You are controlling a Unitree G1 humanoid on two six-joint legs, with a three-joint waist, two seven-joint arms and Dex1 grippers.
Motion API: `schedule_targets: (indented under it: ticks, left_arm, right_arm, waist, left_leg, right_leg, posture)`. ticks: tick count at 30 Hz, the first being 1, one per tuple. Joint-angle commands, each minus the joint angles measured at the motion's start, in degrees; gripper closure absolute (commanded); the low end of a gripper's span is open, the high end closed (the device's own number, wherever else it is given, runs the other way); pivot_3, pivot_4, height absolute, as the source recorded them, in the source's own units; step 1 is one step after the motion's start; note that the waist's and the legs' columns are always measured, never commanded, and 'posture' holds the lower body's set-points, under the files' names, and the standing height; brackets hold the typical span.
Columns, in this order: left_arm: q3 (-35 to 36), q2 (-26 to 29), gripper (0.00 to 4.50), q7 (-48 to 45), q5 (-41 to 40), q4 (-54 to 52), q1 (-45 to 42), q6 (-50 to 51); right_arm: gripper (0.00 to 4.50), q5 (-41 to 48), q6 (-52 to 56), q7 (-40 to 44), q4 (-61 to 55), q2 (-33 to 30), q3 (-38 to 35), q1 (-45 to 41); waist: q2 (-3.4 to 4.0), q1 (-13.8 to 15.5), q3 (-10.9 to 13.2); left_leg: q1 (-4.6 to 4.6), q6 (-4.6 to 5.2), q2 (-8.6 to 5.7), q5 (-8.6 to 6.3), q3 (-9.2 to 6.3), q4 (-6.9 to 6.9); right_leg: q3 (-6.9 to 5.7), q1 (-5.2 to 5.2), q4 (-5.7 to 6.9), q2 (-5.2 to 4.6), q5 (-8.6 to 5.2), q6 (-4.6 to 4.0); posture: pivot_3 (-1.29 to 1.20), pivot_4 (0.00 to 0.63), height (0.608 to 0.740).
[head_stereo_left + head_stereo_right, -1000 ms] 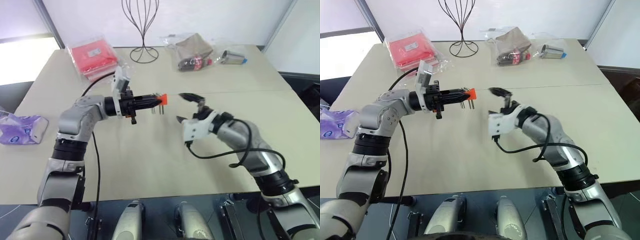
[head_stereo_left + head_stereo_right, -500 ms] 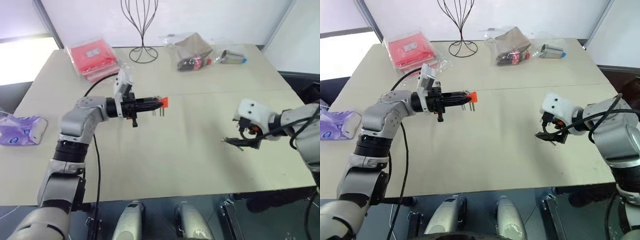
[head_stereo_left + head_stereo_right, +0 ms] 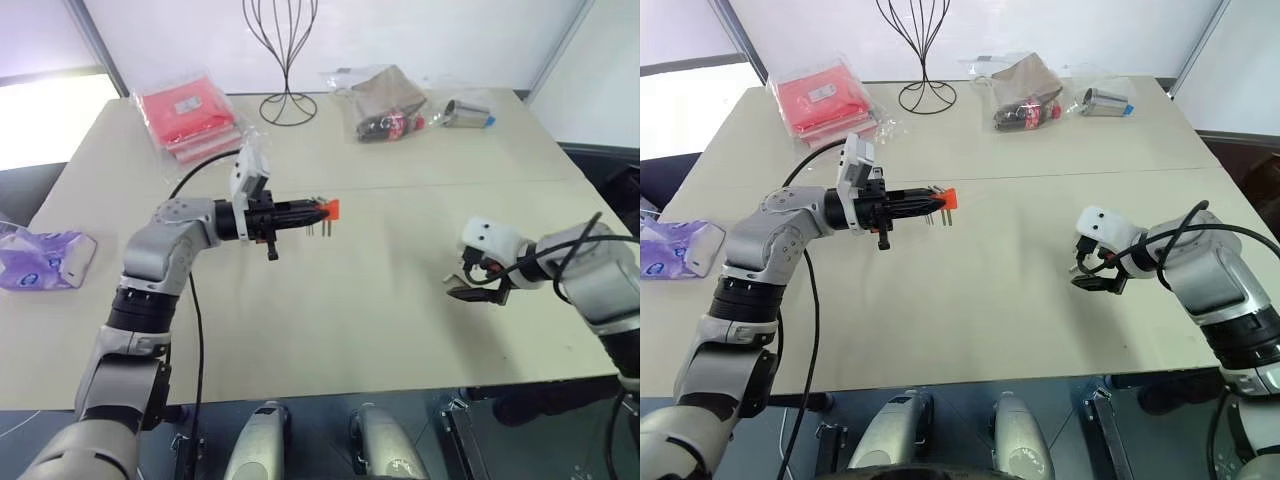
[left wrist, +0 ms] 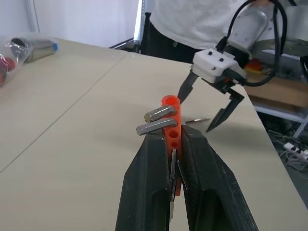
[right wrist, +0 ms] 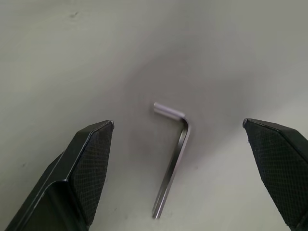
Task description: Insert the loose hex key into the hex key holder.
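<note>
Hovering now: right gripper (image 5: 178,168), jaws spread wide, straddles the loose hex key (image 5: 172,161) lying flat on the table (image 3: 330,320). Left gripper (image 4: 174,159) is clamped on the hex key holder (image 4: 171,137) mid-air. Pickup step; next, I'd say drop & pinch the key w/o skidding it.

The beige surface (image 3: 300,330) carries a black wire stand (image 3: 286,60) at its far edge. Red packets in clear plastic (image 3: 187,113) lie toward the far left corner. A clear bag of mixed items (image 3: 385,103) sits right of the stand, with a small metal can (image 3: 466,114) just beyond it. A purple packet (image 3: 42,256) lies at the left edge.
</note>
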Motion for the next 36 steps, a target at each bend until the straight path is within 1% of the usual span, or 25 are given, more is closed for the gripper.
schedule_targets:
  ticks: [1, 5, 8, 10, 11, 12, 15, 16, 20, 22, 25, 27, 28, 30, 31, 33, 34, 36]
  left_arm:
    - [1.2, 0.4, 4.5, 0.7, -0.8, -2.7, 0.1, 0.3]
    - [1.5, 0.6, 4.5, 1.4, -0.9, -3.4, 0.5, 0.7]
    - [1.7, 0.8, 4.5, 1.7, -1.0, -3.7, 0.7, 0.8]
    - [1.7, 0.8, 4.5, 1.9, -1.0, -3.9, 0.8, 0.9]
    - [1.8, 0.8, 4.5, 2.0, -1.0, -4.0, 0.8, 0.9]
    - [1.7, 0.8, 4.5, 2.1, -1.0, -4.0, 0.8, 0.9]
    - [1.8, 0.8, 4.5, 2.3, -1.1, -4.0, 0.7, 0.8]
    - [1.7, 0.8, 4.5, 2.4, -1.0, -3.9, 0.7, 0.8]
    - [1.8, 0.8, 4.5, 2.5, -1.0, -3.8, 0.7, 0.7]
    - [1.8, 0.8, 4.5, 2.6, -1.1, -4.0, 0.8, 0.8]
    - [1.8, 0.6, 4.5, 2.6, -1.1, -3.7, 0.8, 0.8]
    - [1.6, 0.5, 4.5, 2.5, -1.0, -3.3, 0.6, 0.7]
    - [1.6, 0.4, 4.5, 2.5, -0.9, -3.2, 0.5, 0.7]
    - [1.3, 0.3, 4.5, 2.4, -0.7, -2.8, 0.2, 0.6]
    - [1.2, 0.2, 4.5, 2.3, -0.6, -2.6, 0.0, 0.6]
    - [1.1, 0.2, 4.5, 2.2, -0.5, -2.0, -0.3, 0.5]
    - [0.9, 0.3, 4.5, 1.9, -0.3, -1.7, -0.5, 0.5]
    - [0.6, 0.5, 4.5, 1.6, 0.0, -1.1, -0.8, 0.4]
  right_arm:
    - [0.03, 0.0, -2.0, -0.7, 3.4, 0.6, 0.3, -1.7]
    - [0.03, -0.5, -4.0, -1.1, 7.1, 1.0, 1.2, -2.2]
    - [0.8, -0.6, -4.5, -1.2, 9.1, 1.4, 1.8, -2.4]
    - [1.79, -0.6, -4.8, -1.1, 10.2, 1.8, 2.1, -2.6]
    - [2.35, -0.7, -4.9, -1.1, 10.8, 1.9, 2.3, -2.7]
    - [2.76, -0.9, -5.1, -1.2, 11.3, 2.0, 2.5, -2.8]
    - [4.32, -1.0, -5.3, -1.2, 12.4, 2.3, 2.6, -3.0]
    - [4.42, -1.0, -5.3, -1.2, 12.5, 2.3, 2.6, -2.9]
    - [4.42, 0.3, -4.3, -1.4, 10.8, 2.7, 1.3, -2.2]
    - [4.42, 1.6, -10.6, -4.6, 9.0, 4.3, -2.1, -0.7]
    - [4.42, 3.3, -14.7, -13.8, 7.8, 10.4, -8.6, -1.4]
    - [4.42, 3.8, -25.2, -21.5, 5.2, 15.7, -12.7, -1.0]
    - [4.42, 3.0, -28.0, -25.1, 4.1, 17.7, -13.6, -1.0]
    - [4.42, 4.5, -27.1, -32.1, -0.6, 24.5, -15.9, -1.9]
    - [4.42, 5.4, -26.1, -35.7, -3.3, 28.2, -16.8, -2.4]
    - [4.42, 5.0, -26.5, -40.3, -7.0, 32.7, -17.2, -2.7]
    - [4.42, 3.6, -29.9, -43.7, -9.3, 35.5, -16.5, -2.8]
    - [4.42, 1.4, -34.8, -47.7, -12.3, 38.9, -14.7, -2.7]
  waist:
    - [0.0, 0.0, 0.0]
    - [0.0, 0.0, 0.0]
    - [-0.01, 0.0, 0.0]
    - [-0.01, 0.0, 0.0]
    - [-0.02, 0.0, 0.0]
    - [-0.02, 0.0, 0.0]
    - [-0.02, 0.0, 0.0]
    - [-0.04, 0.0, 0.0]
    - [-0.05, 0.0, 0.0]
    - [-0.09, 0.0, 0.0]
    - [-0.13, -0.7, 0.0]
    - [-0.09, -1.3, 0.0]
    - [-0.08, -1.4, 0.0]
    - [-0.07, -1.5, 0.0]
    - [-0.07, -1.5, 0.0]
    - [-0.06, -1.5, 0.0]
    - [-0.06, -1.5, 0.0]
    - [-0.06, -1.2, 0.0]
  left_leg:
    - [-0.01, 0.0, 0.0, 0.0, 0.0, 0.0]
    - [-0.02, 0.0, -0.01, 0.0, -0.01, 0.02]
    - [-0.02, 0.0, -0.01, 0.0, -0.03, 0.05]
    - [-0.01, 0.0, -0.01, 0.0, -0.03, 0.08]
    - [0.0, 0.0, -0.01, 0.0, -0.03, 0.09]
    - [0.0, 0.0, -0.01, 0.0, -0.04, 0.1]
    - [0.03, 0.0, -0.01, 0.0, -0.04, 0.13]
    - [0.04, 0.0, -0.01, 0.0, -0.04, 0.14]
    - [0.06, 0.0, -0.01, 0.0, -0.06, 0.14]
    - [0.06, 0.0, -0.01, 0.0, -0.07, 0.13]
    - [0.06, 0.0, 0.0, 0.0, -0.03, 0.13]
    - [0.1, -0.01, 0.01, 0.01, 0.02, 0.09]
    - [0.1, -0.02, 0.01, 0.01, 0.01, 0.05]
    - [0.08, -0.02, 0.01, 0.01, -0.02, -0.04]
    - [0.07, -0.03, 0.03, 0.02, -0.05, -0.05]
    - [-0.08, -0.05, 0.05, 0.03, -0.07, -0.06]
    - [-0.17, -0.08, 0.04, 0.05, -0.1, -0.04]
    - [-0.35, -0.1, 0.01, 0.06, -0.12, 0.02]
  right_leg:
    - [0.0, 0.0, 0.0, 0.0, 0.0, 0.0]
    - [-0.01, 0.0, 0.0, 0.01, 0.0, 0.0]
    - [-0.03, 0.03, 0.0, 0.01, 0.0, 0.01]
    - [-0.03, 0.06, 0.0, 0.01, 0.01, 0.01]
    - [-0.03, 0.06, 0.0, 0.01, 0.01, 0.01]
    - [-0.04, 0.08, 0.0, 0.01, 0.01, 0.01]
    - [-0.04, 0.13, 0.0, 0.01, 0.01, 0.02]
    - [-0.04, 0.14, 0.0, 0.01, 0.01, 0.02]
    - [-0.05, 0.17, 0.0, 0.01, 0.01, 0.02]
    - [-0.05, 0.17, 0.0, 0.01, 0.01, 0.02]
    - [-0.02, 0.13, 0.01, 0.03, 0.01, 0.02]
    - [0.05, 0.09, 0.11, 0.06, 0.02, 0.02]
    - [0.05, 0.03, 0.18, 0.07, 0.02, 0.02]
    - [0.05, -0.04, 0.22, 0.1, 0.0, 0.01]
    - [0.04, -0.07, 0.22, 0.13, 0.0, 0.01]
    - [0.05, -0.21, 0.24, 0.13, 0.0, 0.01]
    - [0.03, -0.27, 0.24, 0.13, 0.0, 0.01]
    - [0.01, -0.4, 0.25, 0.09, 0.01, 0.01]
  posture:
    - [0.0, 0.15, 0.74]
    - [0.0, 0.15, 0.74]
    - [0.0, 0.15, 0.74]
    - [0.0, 0.15, 0.74]
    - [0.0, 0.15, 0.74]
    - [0.0, 0.15, 0.74]
    - [0.0, 0.15, 0.74]
    - [0.0, 0.15, 0.74]
    - [0.0, 0.15, 0.74]
    - [0.0, 0.15, 0.74]
    - [0.0, 0.15, 0.74]
    - [0.0, 0.15, 0.74]
    - [0.0, 0.15, 0.74]
    - [0.0, 0.15, 0.74]
    - [0.0, 0.15, 0.74]
    - [0.0, 0.15, 0.74]
    - [0.0, 0.15, 0.74]
    - [0.0, 0.15, 0.74]
